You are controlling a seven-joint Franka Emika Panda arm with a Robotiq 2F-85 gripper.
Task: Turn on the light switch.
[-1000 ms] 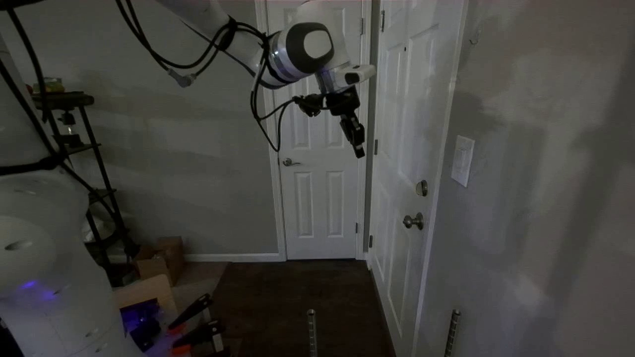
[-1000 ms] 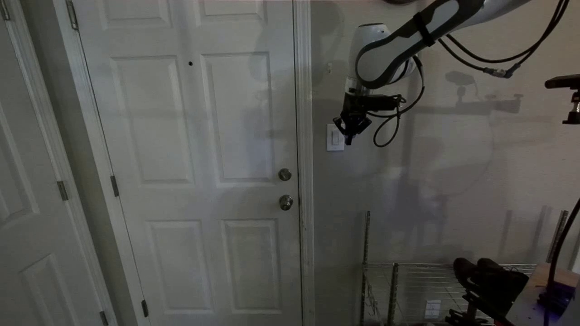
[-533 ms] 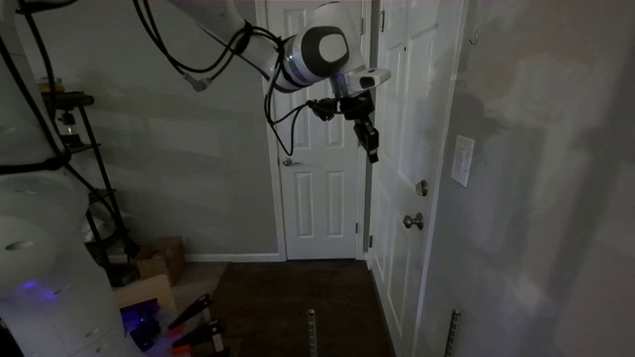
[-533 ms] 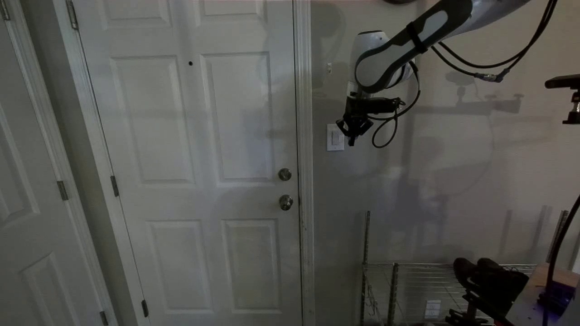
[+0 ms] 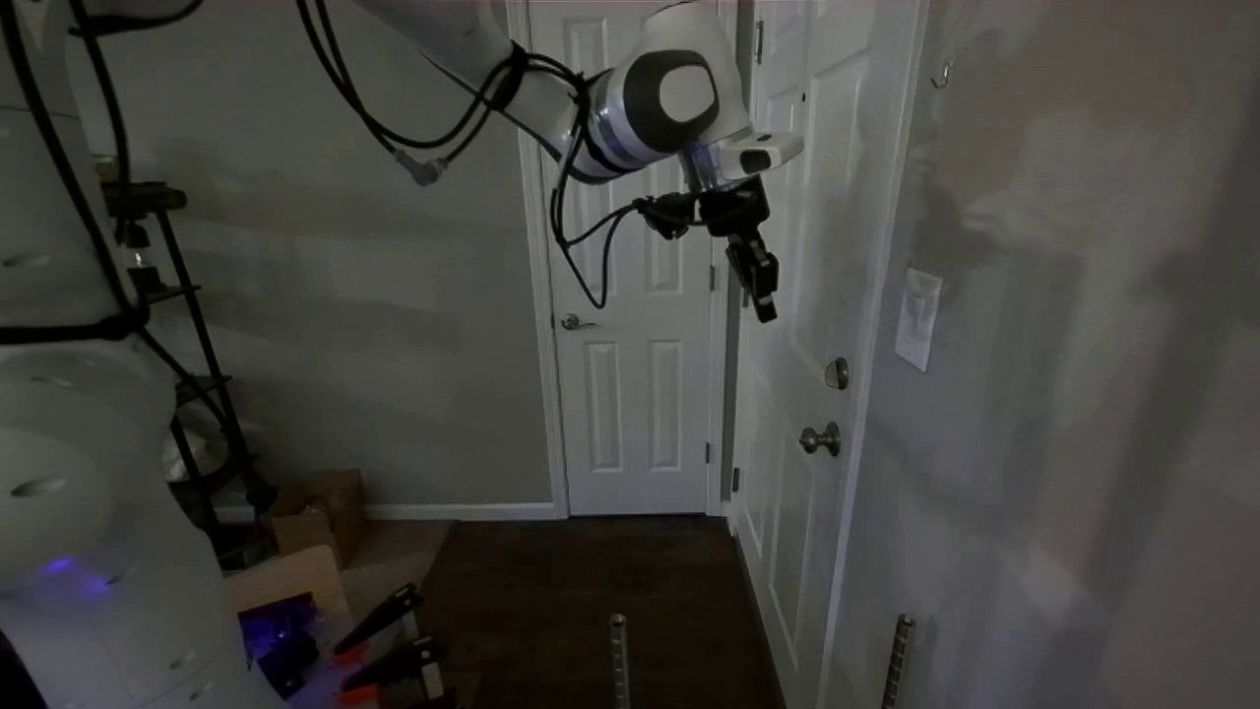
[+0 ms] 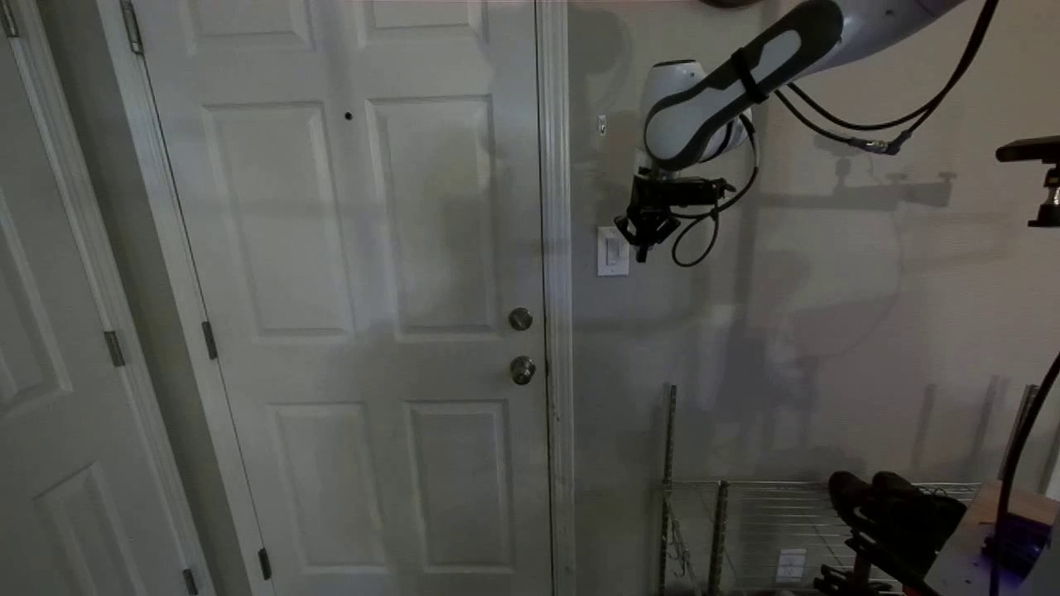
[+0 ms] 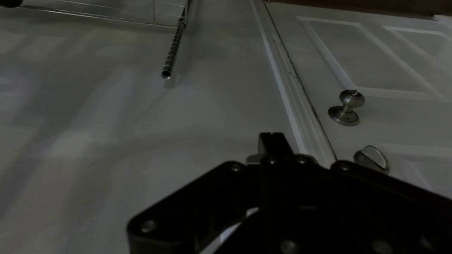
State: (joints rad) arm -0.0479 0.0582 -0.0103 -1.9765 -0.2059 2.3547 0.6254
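Note:
The light switch (image 5: 918,320) is a pale upright plate with a rocker on the grey wall, right of the door. It also shows in an exterior view (image 6: 611,258), where the gripper (image 6: 641,258) overlaps its upper right edge. In an exterior view my gripper (image 5: 766,315) points down and is well apart from the wall, at about the switch's height. In the wrist view the gripper (image 7: 271,134) has its fingertips together with nothing between them. There the switch is mostly hidden behind the black linkage; pale slivers show through gaps, and I cannot tell whether they are the plate.
The white door (image 6: 348,356) has a round knob (image 5: 821,439) and a deadbolt (image 5: 837,374) left of the switch. The door frame (image 7: 293,88) runs close to the gripper. A metal shelf post (image 7: 173,53) and wire rack (image 6: 795,488) stand below along the wall.
The arm and gripper have moved steadily toward the switch wall, to the right in an exterior view. The gripper stays shut. Shadows on the wall and door have shifted.

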